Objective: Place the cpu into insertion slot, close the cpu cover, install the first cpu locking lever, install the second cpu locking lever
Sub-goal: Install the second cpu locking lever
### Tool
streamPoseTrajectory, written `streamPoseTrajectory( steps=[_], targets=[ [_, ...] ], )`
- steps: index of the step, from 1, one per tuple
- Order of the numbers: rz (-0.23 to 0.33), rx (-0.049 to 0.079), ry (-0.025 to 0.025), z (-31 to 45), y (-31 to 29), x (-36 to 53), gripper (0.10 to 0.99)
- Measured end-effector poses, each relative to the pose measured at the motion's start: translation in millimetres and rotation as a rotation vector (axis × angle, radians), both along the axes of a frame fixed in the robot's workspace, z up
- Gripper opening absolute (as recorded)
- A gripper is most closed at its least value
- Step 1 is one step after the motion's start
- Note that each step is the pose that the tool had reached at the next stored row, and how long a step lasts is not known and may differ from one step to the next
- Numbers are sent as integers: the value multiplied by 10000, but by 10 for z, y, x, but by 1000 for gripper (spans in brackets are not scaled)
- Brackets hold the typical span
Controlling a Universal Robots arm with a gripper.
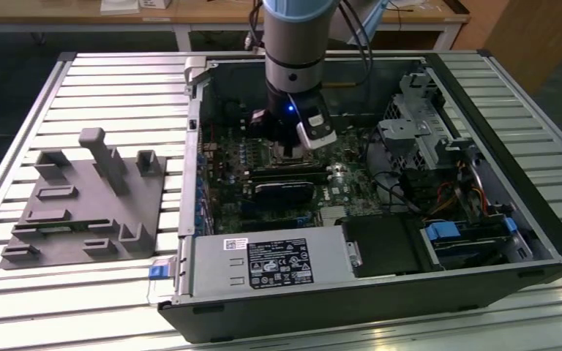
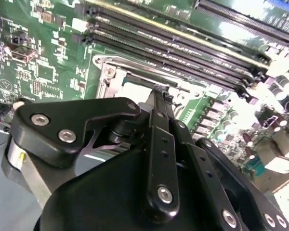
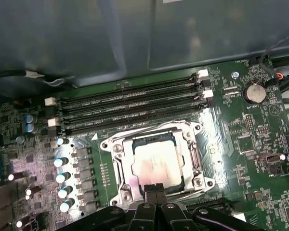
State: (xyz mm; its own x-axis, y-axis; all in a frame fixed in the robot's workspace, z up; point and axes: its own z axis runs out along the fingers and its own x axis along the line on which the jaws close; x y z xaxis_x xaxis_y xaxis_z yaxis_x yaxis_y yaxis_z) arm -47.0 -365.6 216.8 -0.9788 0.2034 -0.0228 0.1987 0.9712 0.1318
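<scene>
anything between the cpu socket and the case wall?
Yes. In the first wrist view, four long memory slots run side by side between the socket, with the cpu seated, and the grey case wall.

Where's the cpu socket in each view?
Exterior view: socket mid-board, mostly hidden under the arm's gripper.
First wrist view: socket central, cpu seated, fingertips at its near edge.
Second wrist view: socket frame just beyond the gripper.
Shared landmark: the memory slots alongside the socket.
</scene>
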Motion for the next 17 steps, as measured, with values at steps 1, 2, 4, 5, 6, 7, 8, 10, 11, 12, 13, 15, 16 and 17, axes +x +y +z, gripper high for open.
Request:
streamPoseTrajectory(
  steps=[1, 2, 4, 5, 6, 7, 8, 10, 11, 12, 13, 15, 16, 17],
  targets=[
    [0, -65, -1, -2, 20, 9, 106],
    [-1, -136, -1, -5, 40, 18, 106],
    [0, -282, -1, -9, 87, 36, 106],
    [0, -336, -1, -10, 117, 43, 106],
    [1, -378, -1, -11, 153, 47, 106],
    [1, -418, -2, -12, 193, 50, 106],
    [0, -456, -1, -12, 231, 53, 106],
    [0, -487, 0, -13, 254, 58, 106],
    [0, -488, 0, -13, 254, 59, 106],
    [0, -489, -1, -13, 254, 59, 106],
    [0, -490, 0, -12, 254, 59, 106],
    [0, -493, -1, -12, 254, 59, 106],
    [0, -493, -1, -13, 254, 59, 106],
    [0, -493, -1, -13, 254, 59, 106]
  ],
)
